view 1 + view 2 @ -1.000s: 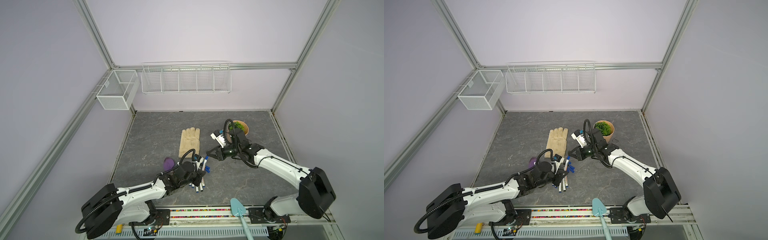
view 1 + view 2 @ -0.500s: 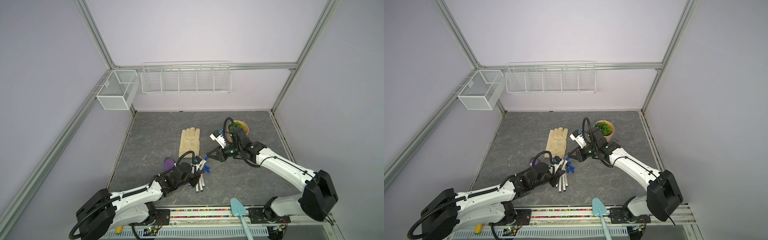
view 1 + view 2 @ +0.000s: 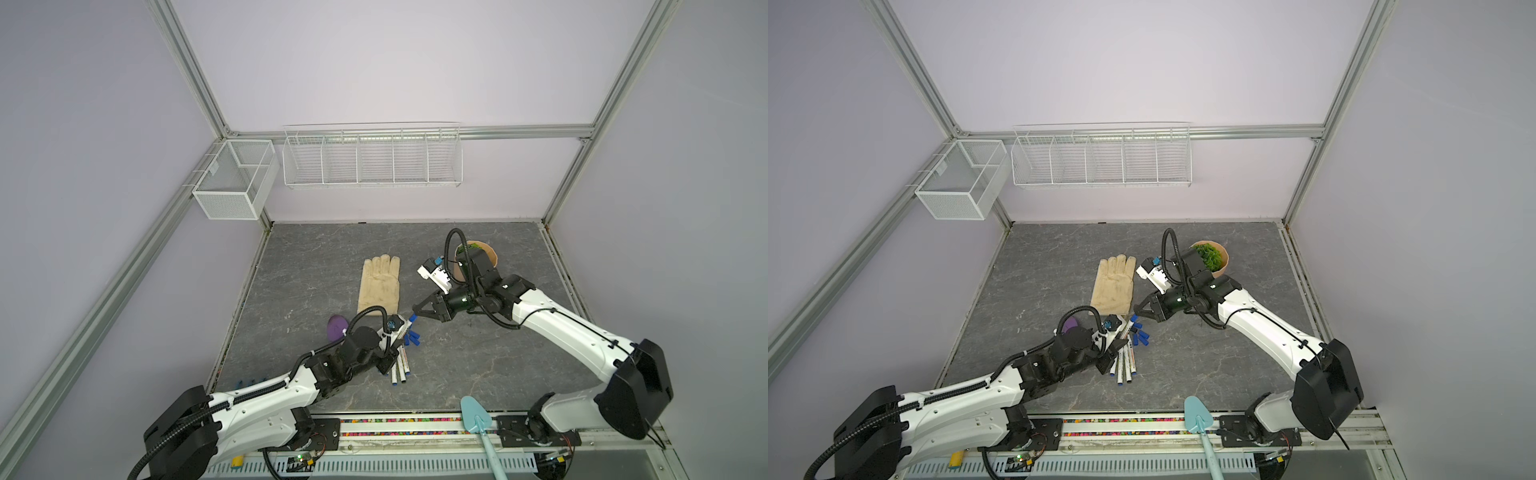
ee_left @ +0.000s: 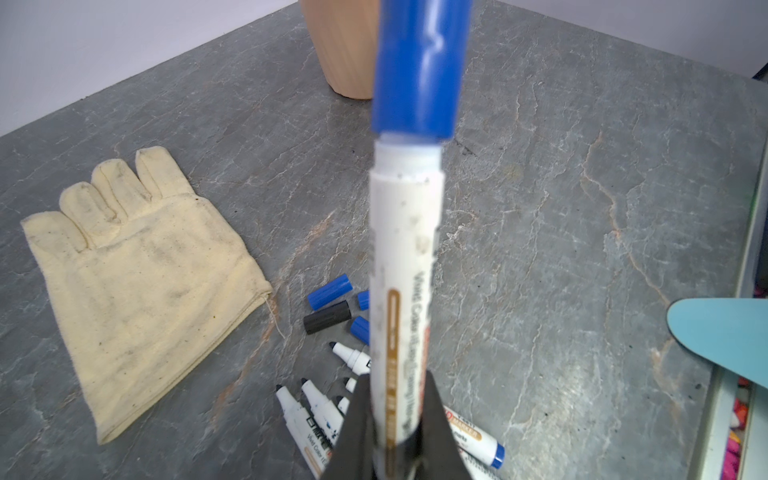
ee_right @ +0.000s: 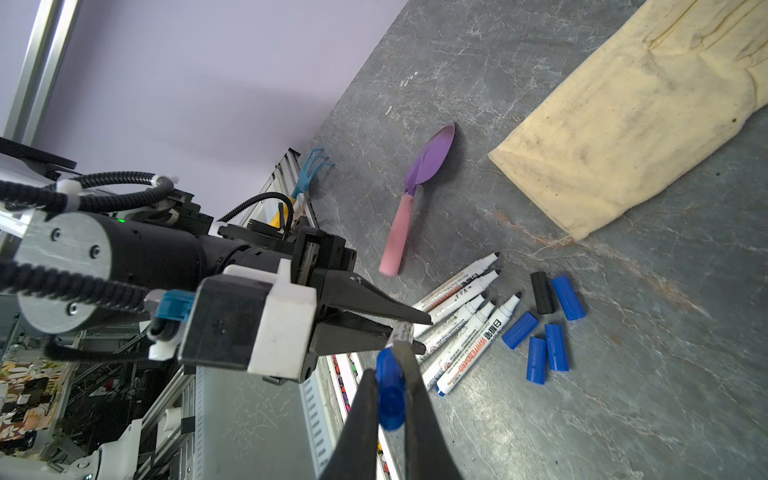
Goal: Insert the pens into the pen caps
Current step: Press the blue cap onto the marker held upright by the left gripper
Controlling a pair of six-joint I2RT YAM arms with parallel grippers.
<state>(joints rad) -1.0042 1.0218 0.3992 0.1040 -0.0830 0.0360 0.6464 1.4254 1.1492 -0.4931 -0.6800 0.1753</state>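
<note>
My left gripper point(image 4: 397, 380) is shut on a white pen point(image 4: 405, 270) with a printed label. A blue pen cap point(image 4: 419, 70) sits over that pen's tip, and a short band of white neck shows below the cap. My right gripper point(image 5: 386, 359) is shut on this cap point(image 5: 390, 390), tip to tip with the left gripper point(image 5: 426, 334). In both top views the two meet just above the table, right gripper point(image 3: 415, 310) above. Several uncapped pens point(image 5: 465, 328) point(image 3: 399, 368) lie fanned on the table. Beside them lie several loose blue caps point(image 5: 544, 349) point(image 3: 1140, 334) and one black cap point(image 5: 542, 293).
A cream glove point(image 3: 379, 286) lies behind the pens. A purple trowel with a pink handle point(image 5: 428, 164) lies to their left. A potted plant point(image 3: 482, 253) stands behind the right arm. A teal shovel point(image 3: 473, 419) rests on the front rail. Wire baskets point(image 3: 372, 156) hang on the back wall.
The left arm has stretched out lower and brought its pen up into the cap in the right gripper. The right gripper has barely moved. Both stay shut.
</note>
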